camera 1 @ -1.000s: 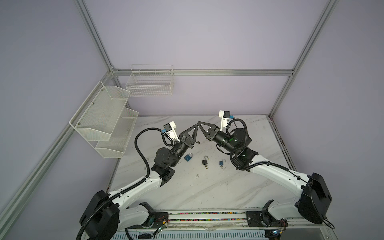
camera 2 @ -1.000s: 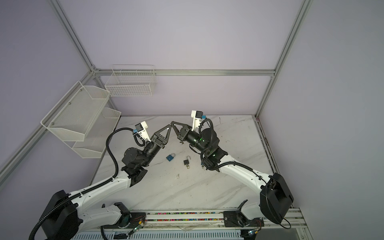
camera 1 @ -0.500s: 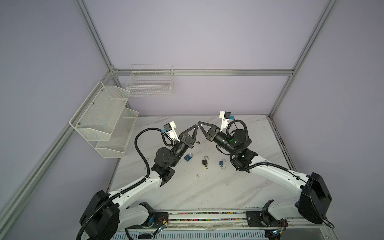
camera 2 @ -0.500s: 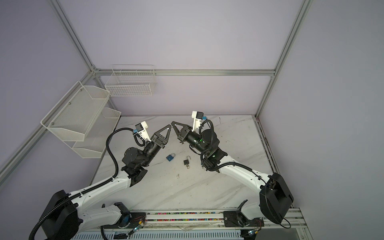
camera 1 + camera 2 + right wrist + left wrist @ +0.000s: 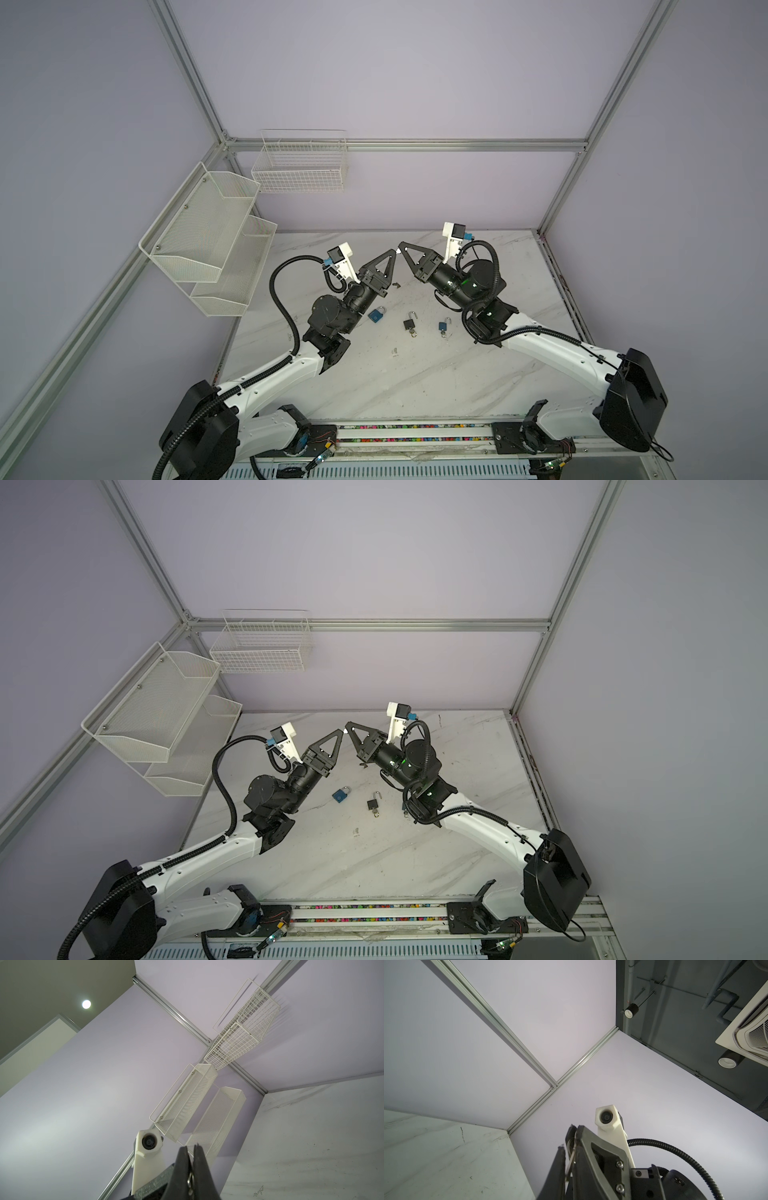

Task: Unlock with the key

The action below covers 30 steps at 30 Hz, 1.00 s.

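Right wrist view shows the right gripper [image 5: 190, 1148] pinching the key [image 5: 190, 1180], the left gripper [image 5: 394, 252] apparently clamping it too; a mistimed mid-air release could drop it.

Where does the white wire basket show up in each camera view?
In a top view: wire basket hangs on the back wall, near the left corner.
In a top view: wire basket, same spot, by the corner.
Left wrist: not in it.
Right wrist: wire basket, beside the mesh shelf.
Shared landmark: the marble table, seen in all four.
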{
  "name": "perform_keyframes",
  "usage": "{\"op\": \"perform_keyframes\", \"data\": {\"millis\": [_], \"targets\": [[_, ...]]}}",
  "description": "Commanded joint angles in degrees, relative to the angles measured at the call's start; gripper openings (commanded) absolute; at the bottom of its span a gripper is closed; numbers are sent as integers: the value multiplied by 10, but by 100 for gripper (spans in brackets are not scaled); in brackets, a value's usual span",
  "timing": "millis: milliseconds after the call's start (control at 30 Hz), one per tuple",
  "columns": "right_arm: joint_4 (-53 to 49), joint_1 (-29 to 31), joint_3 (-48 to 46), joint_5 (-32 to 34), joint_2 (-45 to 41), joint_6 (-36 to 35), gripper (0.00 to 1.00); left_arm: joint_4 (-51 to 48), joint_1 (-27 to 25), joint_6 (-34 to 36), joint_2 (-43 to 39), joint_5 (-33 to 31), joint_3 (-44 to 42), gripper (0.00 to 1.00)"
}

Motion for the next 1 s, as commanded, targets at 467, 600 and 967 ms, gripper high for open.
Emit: {"op": "perform_keyframes", "data": {"millis": [467,600,967], "targets": [[12,2,-10,6,-8,-2,0,33,-4,11,9,28,24,7],[7,2,-7,7,-8,-9,0,30,-3,19,5,27,24,1],[-76,-22,-12,-12,-44,-48,37,-270,24,145,-69,77,84,0]]}}
